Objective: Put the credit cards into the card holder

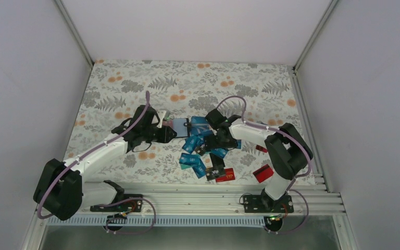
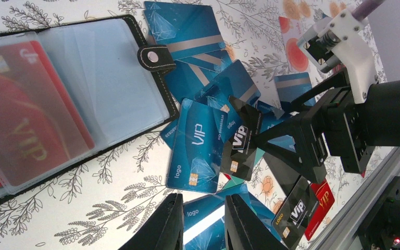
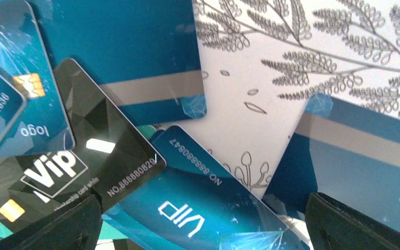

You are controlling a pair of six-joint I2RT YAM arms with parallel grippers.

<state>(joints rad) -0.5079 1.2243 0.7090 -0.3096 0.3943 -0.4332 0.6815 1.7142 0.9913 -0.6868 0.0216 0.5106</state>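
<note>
Trouble sits right under our right gripper [image 3: 202, 208]: its jaws stand wide and hold nothing, and between them the cards [image 1: 195, 159] lie shingled on the cloth [image 3: 250, 78]. A black card [image 3: 83, 156] by one finger overlaps a blue Vip card [image 3: 187, 216] below the gap. If we close here, we judge we may pinch two at once. We may also pinch none, since flat plastic offers no edge and may simply skid. In the left wrist view that black card looks flat beside the finger; a nudge could flip it or scatter the cards wider.

Just beyond the cards our left gripper [image 2: 203, 200] hovers with a narrow gap, nothing clamped in it that we can see. The two tools are near enough that a careless reach could knock them together.

Past the left gripper lies the holder [image 2: 109, 78], open and flat, its snap tab [image 2: 156, 57] on the side toward the cards. One clear sleeve holds a red card [image 2: 21, 120]; the sleeve beside it looks empty. If nothing pins it, the holder may slide when we push a card in.
</note>
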